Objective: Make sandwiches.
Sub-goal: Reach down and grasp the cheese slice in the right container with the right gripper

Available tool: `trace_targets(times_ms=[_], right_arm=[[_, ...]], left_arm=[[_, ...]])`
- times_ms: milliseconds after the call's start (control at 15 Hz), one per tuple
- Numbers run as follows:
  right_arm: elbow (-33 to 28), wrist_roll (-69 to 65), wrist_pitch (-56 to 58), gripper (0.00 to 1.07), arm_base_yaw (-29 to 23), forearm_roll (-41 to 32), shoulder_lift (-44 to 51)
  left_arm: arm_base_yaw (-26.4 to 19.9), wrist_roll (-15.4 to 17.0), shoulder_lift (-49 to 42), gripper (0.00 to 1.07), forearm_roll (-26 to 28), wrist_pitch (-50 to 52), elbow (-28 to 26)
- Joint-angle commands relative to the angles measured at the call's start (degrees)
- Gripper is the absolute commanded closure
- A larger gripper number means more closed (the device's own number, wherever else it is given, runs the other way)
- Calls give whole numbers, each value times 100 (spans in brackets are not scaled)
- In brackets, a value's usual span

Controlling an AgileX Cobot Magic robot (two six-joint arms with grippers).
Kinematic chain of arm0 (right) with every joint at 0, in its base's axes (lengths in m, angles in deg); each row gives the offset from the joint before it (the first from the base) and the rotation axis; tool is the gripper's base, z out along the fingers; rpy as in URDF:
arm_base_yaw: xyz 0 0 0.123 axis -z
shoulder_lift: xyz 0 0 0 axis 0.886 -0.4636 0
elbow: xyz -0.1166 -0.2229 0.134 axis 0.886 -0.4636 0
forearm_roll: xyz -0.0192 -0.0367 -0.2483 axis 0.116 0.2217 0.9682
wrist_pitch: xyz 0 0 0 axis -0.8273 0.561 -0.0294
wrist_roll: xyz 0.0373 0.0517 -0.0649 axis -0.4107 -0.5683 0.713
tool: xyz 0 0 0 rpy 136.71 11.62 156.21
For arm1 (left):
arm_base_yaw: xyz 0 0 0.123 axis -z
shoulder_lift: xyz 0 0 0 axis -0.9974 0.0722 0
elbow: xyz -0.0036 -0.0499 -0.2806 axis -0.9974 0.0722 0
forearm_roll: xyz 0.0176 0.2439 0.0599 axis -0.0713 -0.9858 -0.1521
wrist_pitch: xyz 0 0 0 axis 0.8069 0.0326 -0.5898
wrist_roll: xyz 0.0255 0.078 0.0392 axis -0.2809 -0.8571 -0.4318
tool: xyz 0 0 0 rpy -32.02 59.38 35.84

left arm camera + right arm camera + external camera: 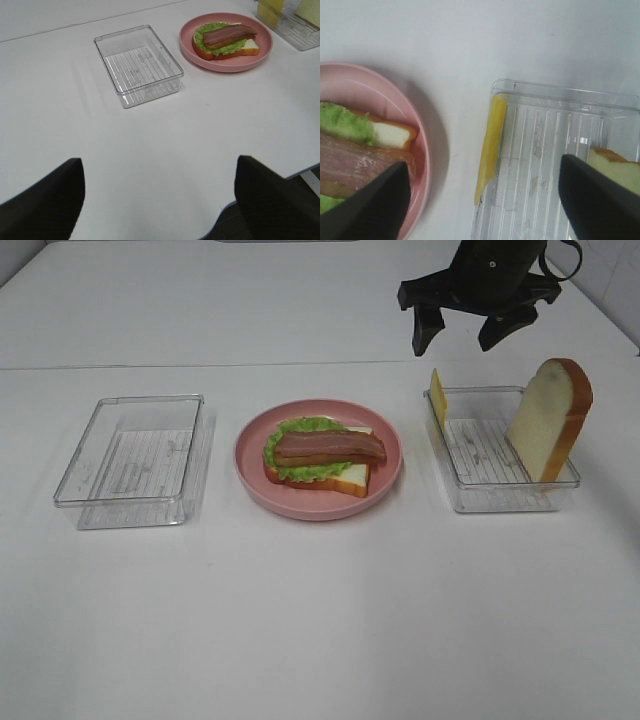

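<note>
Both my grippers are spread wide and hold nothing. My right gripper (pixel 458 340) hangs high over the far corner of the right tray (pixel 500 502), on the side nearest the plate (pixel 250 475). From its wrist I see the cheese (pixel 490 145) standing on edge at that tray wall, below and between my fingers (pixel 370 210); I cannot tell whether it is inside or outside the wall. A spare slice (pixel 548 420) leans upright at the tray's other end. The sandwich (pixel 325 455), bread with lettuce and bacon on top, lies on the plate, left of that gripper. My left gripper (pixel 157 200) hovers over the table (pixel 320 640) near its edge, well short of the left tray (pixel 137 65); the sandwich lies farther still.
</note>
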Motion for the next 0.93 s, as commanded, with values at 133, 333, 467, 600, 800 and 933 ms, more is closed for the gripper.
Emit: trace_targets(times_ms=[133, 333, 467, 600, 800, 933], right_arm=[[40, 206, -166, 32, 92, -401, -195], [378, 189, -183, 33, 97, -367, -579], [539, 138, -138, 33, 138, -298, -768], [659, 115, -23, 33, 235, -309, -1014], [659, 126, -11, 38, 286, -435, -1054], [659, 143, -11, 42, 286, -430, -1054]], left_arm=[[23, 6, -138, 28, 46, 57, 11], [23, 6, -132, 28, 46, 57, 11], [23, 6, -132, 28, 46, 57, 11], [23, 6, -132, 28, 46, 57, 11], [23, 6, -132, 28, 46, 57, 11], [23, 6, -132, 28, 46, 57, 11]])
